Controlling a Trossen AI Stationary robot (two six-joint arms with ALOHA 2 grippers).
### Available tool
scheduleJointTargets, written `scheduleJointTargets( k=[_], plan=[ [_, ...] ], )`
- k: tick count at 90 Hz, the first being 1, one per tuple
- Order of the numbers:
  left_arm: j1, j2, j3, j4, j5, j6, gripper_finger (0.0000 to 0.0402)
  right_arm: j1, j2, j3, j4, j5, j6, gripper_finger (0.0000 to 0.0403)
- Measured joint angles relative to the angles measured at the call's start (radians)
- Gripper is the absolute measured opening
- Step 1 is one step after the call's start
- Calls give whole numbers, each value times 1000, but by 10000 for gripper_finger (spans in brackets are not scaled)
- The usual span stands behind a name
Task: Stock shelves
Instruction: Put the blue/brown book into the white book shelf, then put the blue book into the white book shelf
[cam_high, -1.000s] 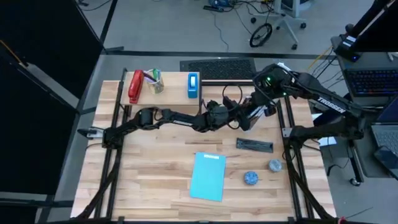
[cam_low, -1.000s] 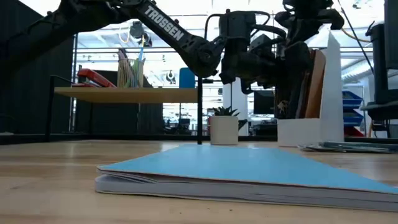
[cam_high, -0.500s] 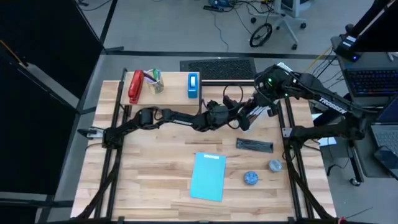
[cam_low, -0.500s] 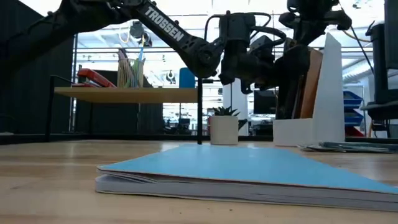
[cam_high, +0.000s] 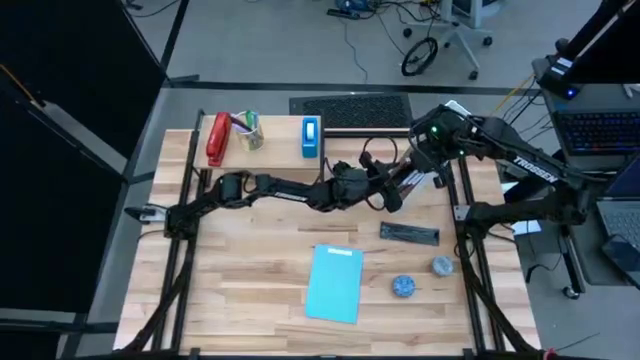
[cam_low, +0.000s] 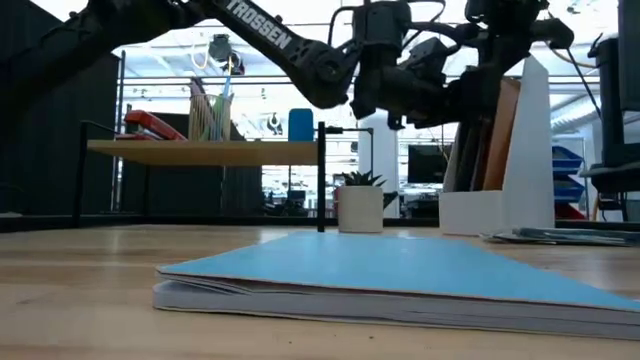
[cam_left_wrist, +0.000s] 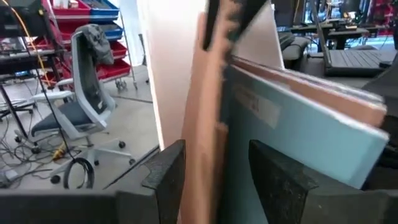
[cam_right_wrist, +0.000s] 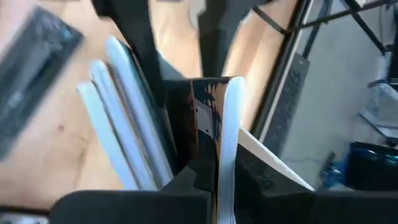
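The white file holder (cam_low: 527, 140) stands at the table's far right, beside the low wood shelf (cam_low: 200, 152). A book with a brown cover and a pale blue face (cam_left_wrist: 292, 130) leans inside it. My left gripper (cam_left_wrist: 214, 180) reaches across from the left and is open among the books. My right gripper (cam_right_wrist: 221, 180) comes down from above onto the holder and is shut on a thin brown book. In the high view both grippers meet at the holder (cam_high: 405, 182). My left gripper holds nothing between its two open fingers, coming roughly level from the table's left. The book stands tilted in the holder; its lower end is hidden. My right gripper pinches a thin brown book (cam_right_wrist: 227, 134) between its fingers from above, pointing down.
The shelf carries a red stapler (cam_high: 217, 140), a pen cup (cam_high: 250, 130) and a blue box (cam_high: 312, 137). On the tabletop lie a light blue notebook (cam_high: 335, 283), a flat black item (cam_high: 408, 233) and two small round things (cam_high: 403, 287). A small potted plant (cam_low: 360, 205) stands near the holder.
My left gripper has risen a little, and the book has tipped to a stronger lean inside the holder. The holder's low front has shifted slightly toward the table's left. My right gripper has stayed at the holder.
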Motion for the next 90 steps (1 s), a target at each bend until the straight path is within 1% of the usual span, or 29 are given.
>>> scheduleJointTargets(
  k=[13,24,30,40,49,64,78,90],
  plan=[
    [-1,0,0,-4,0,0,161,1,5,-22,17,-20,45,12],
    [0,0,0,-1,0,0,161,1,6,-66,17,-20,54,13],
    [0,0,0,-1,0,0,161,1,7,-74,21,-16,85,15],
    [0,0,0,-1,0,0,161,0,6,-74,35,-16,128,27],
    [0,0,0,-1,0,-1,161,0,3,-75,61,-25,155,54],
    [0,0,0,-1,0,-1,161,1,-12,-59,97,-25,157,119],
    [-1,0,0,2,0,-3,161,1,-19,42,102,-23,204,169],
    [-9,-26,2,2,0,1,161,1,-20,156,103,-23,299,192]
  ],
)
